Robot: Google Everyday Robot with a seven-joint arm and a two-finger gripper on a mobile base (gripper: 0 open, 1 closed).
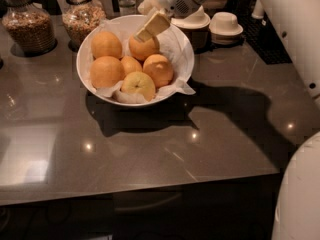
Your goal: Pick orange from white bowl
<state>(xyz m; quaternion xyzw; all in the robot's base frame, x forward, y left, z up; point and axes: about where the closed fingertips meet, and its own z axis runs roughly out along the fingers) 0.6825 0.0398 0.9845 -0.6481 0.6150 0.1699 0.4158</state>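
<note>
Roughly, layout: a dark grey countertop (150, 149) fills most of the frame, and the containers are gathered in its upper half.
White bowl: the white bowl (80, 71) sits upright at upper centre, wide and shallow, and casts a shadow toward the counter's front edge.
Bowl lining: crumpled white paper (174, 44) covers the inside and spills over the rim at the lower right.
Bowl contents: five oranges (106, 71) are packed together and touching, with a paler yellowish fruit (139, 84) at the front edge (its kind I cannot tell).
Task's thing: every orange lies inside the bowl, on the paper.
Gripper: the gripper (152, 26) hangs over the rear right part of the bowl, cream-coloured and angled down to the left. Its tip is over the top of the rear orange (144, 50) (whether it touches cannot be told).
Gripper state: it is spread wide open.
Arm: the white arm (295, 29) comes in from the upper right of the frame.
Jars: two glass jars stand at upper left. The left jar (27, 26) is apart from the bowl and the right jar (82, 16) is just behind the bowl's rim, both filled with brownish grainy stuff.
Lidded jars: two small jars with white lids stand at upper right, behind the bowl.
</note>
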